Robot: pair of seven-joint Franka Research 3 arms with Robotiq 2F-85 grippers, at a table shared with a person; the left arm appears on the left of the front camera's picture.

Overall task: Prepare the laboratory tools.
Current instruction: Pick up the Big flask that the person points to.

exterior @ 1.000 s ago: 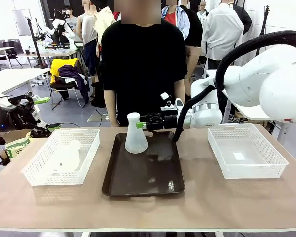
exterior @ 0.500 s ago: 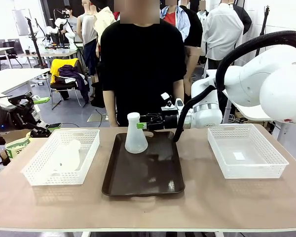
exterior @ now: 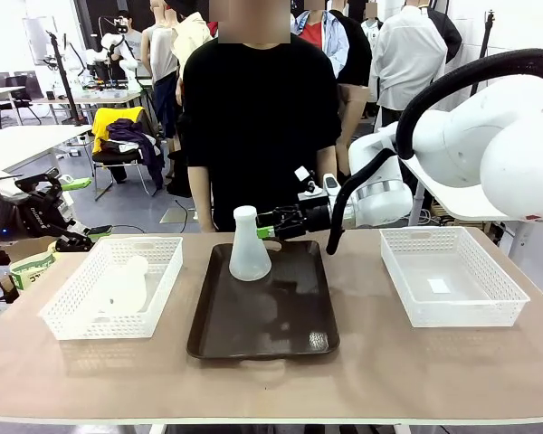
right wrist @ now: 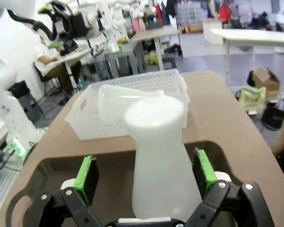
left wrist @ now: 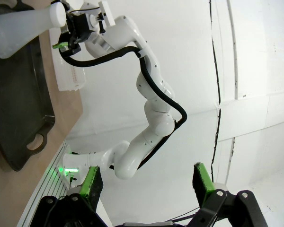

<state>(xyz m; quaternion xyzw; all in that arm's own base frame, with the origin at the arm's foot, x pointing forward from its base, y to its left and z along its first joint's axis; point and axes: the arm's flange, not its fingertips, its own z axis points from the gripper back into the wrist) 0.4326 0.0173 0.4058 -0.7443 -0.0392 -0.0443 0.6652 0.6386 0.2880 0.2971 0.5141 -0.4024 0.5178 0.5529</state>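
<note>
One frosted white flask (exterior: 250, 245) stands upright at the far end of the dark tray (exterior: 271, 316). My right gripper (exterior: 270, 223) sits level with its neck, just to its right, jaws open. In the right wrist view the flask (right wrist: 161, 161) rises between the green pads (right wrist: 86, 178), with a gap on each side. A second flask (exterior: 122, 285) lies on its side in the left white basket (exterior: 72, 330). My left gripper (left wrist: 146, 182) is open and holds nothing, off the table's left end (exterior: 68, 185). The left wrist view shows the upright flask (left wrist: 23, 28) sideways on the tray (left wrist: 14, 109).
An empty white mesh basket (exterior: 452, 276) stands at the right of the table. A person in black (exterior: 258, 117) stands close behind the far edge, right behind the tray. Bare tabletop (exterior: 362, 380) runs along the near edge.
My right gripper and wrist have turned a little and shifted slightly beside the flask. The flask and the left arm have stayed still.
</note>
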